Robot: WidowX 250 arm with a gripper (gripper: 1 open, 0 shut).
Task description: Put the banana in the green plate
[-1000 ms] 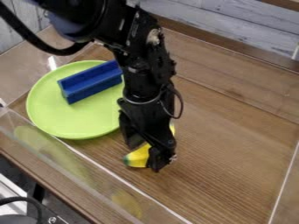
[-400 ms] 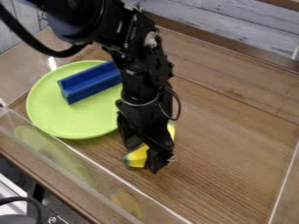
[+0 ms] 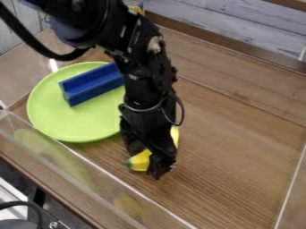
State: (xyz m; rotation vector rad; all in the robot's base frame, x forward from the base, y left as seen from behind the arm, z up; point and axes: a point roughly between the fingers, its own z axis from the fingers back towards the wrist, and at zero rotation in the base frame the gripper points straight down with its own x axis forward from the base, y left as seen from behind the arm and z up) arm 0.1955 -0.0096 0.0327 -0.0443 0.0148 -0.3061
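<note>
Pointing straight down, the black gripper (image 3: pixel 148 154) has its fingers spread wide apart, straddling the banana (image 3: pixel 145 158), which lies on the wooden table (image 3: pixel 239 134) and is not lifted. Whether the fingers touch it cannot be told. The banana's yellow end shows at the gripper's 7 o'clock side, and another yellow part at its right side. Just beyond, toward 10 o'clock, sits the green plate (image 3: pixel 54 112), its rim close beside the banana but not under it. On the plate lies a blue block (image 3: pixel 93 83), slanted toward 2 o'clock.
</note>
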